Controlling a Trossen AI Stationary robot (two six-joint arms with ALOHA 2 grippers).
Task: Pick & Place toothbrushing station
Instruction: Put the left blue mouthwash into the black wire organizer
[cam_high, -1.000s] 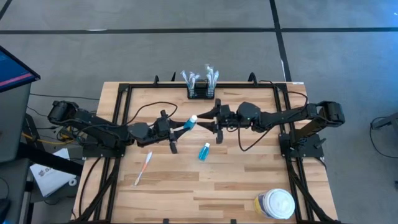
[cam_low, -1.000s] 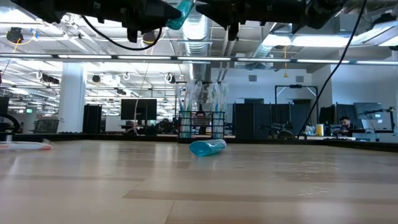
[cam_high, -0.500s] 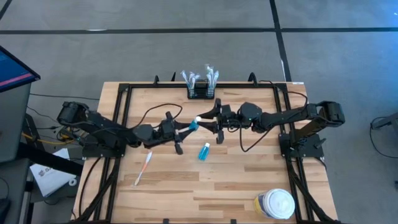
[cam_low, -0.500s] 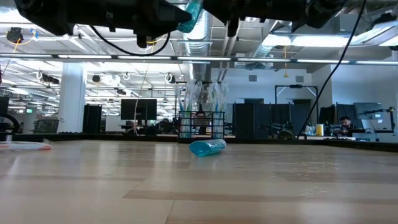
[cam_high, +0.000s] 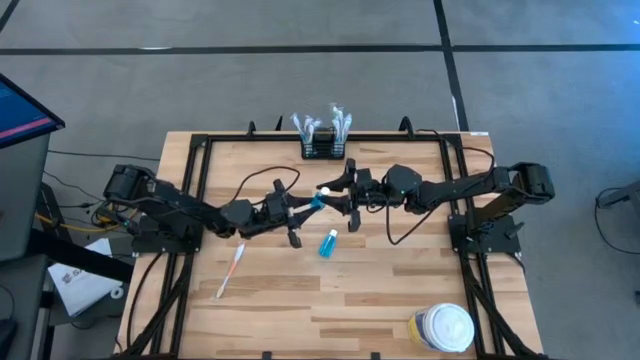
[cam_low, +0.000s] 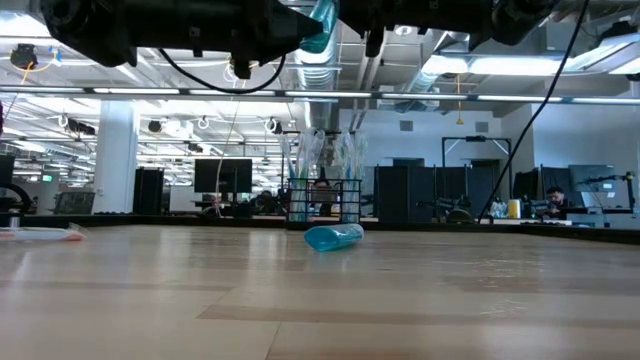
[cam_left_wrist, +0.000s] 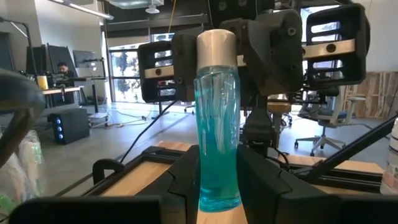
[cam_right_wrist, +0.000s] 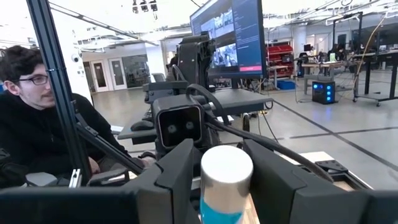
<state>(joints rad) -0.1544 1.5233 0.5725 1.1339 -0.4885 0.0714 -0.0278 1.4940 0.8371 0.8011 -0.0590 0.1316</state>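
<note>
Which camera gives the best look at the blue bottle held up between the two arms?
The left wrist view: the blue bottle fills the middle, silver cap and blue liquid clear, gripped by the left hand. The right wrist view shows mostly its cap, the high view a small blue shape, and the low view only a part at the top edge.

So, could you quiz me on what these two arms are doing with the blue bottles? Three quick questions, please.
1. True or false: the raised bottle touches the table.
2. Which gripper grips the raised bottle? A: left gripper. B: right gripper.
3. How many blue bottles lie on the wood?
Key: 1 false; 2 A; 3 one, the lying bottle.
</note>
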